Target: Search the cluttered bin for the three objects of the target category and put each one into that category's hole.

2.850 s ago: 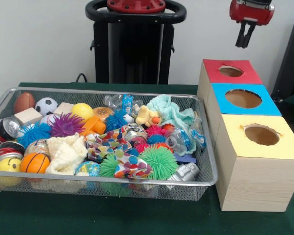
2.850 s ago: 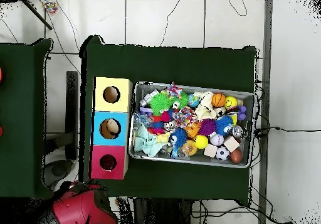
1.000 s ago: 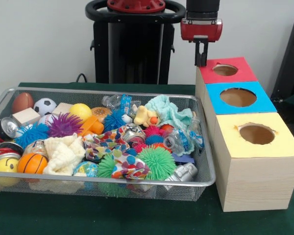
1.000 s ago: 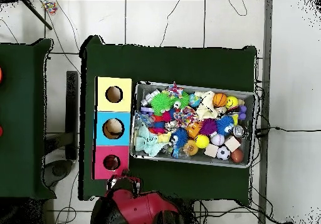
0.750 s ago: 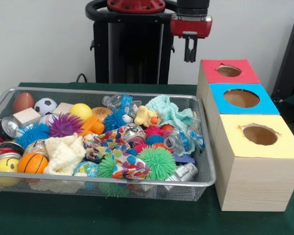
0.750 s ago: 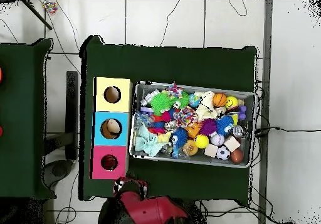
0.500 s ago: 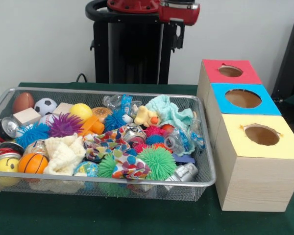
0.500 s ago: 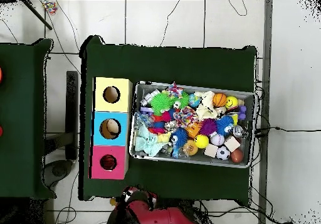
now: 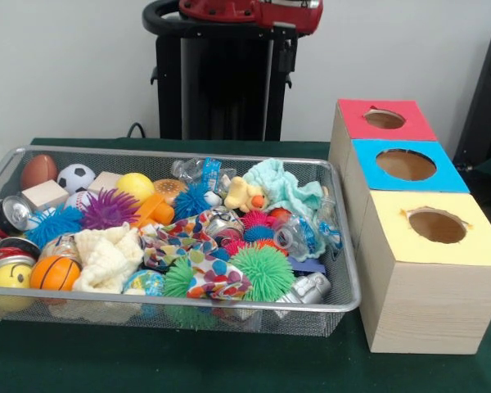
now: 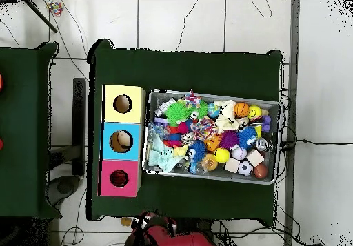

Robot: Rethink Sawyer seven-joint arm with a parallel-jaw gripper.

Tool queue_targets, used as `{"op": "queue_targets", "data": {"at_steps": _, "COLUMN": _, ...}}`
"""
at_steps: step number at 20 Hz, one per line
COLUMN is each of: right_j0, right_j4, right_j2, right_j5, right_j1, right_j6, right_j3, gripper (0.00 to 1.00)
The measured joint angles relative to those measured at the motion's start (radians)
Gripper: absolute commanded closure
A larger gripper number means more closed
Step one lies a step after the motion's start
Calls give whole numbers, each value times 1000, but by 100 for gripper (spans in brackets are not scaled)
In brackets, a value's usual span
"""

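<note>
The silver wire-mesh bin [image 9: 344,246] is full of toys; it also shows in the overhead view [image 10: 277,141]. The yellow duck [image 9: 245,195] with an orange beak lies at the bin's back, beside a teal cloth [image 9: 283,185]. I see no tiger and no teddy bear. The red-topped box [image 9: 409,110] has a round hole [image 9: 385,119], which also shows from above [image 10: 118,178]. My gripper [image 9: 288,56] hangs high in front of the black pedestal, away from the bin and the boxes. The red arm [image 10: 169,238] shows at the overhead view's bottom edge.
A blue-topped box [image 9: 442,176] and a yellow-topped box [image 9: 475,246] stand in a row with the red one, right of the bin. The bin holds spiky pom balls [image 9: 266,270], an orange basketball [image 9: 57,273], a soccer ball [image 9: 77,176], cans and cloths.
The gripper has moved from above the red box leftward in the front view and up to the pedestal. The bin's contents have not moved.
</note>
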Motion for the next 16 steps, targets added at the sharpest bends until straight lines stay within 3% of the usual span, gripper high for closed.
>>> {"op": "queue_targets", "data": {"at_steps": 10, "right_j0": -6, "right_j4": -102, "right_j2": -30, "right_j5": 0, "right_j1": 133, "right_j6": 0, "right_j3": -15, "gripper": 100}}
{"op": "queue_targets", "data": {"at_steps": 16, "right_j0": -17, "right_j4": -123, "right_j2": -54, "right_j5": 0, "right_j1": 167, "right_j6": 0, "right_j3": -15, "gripper": 100}}
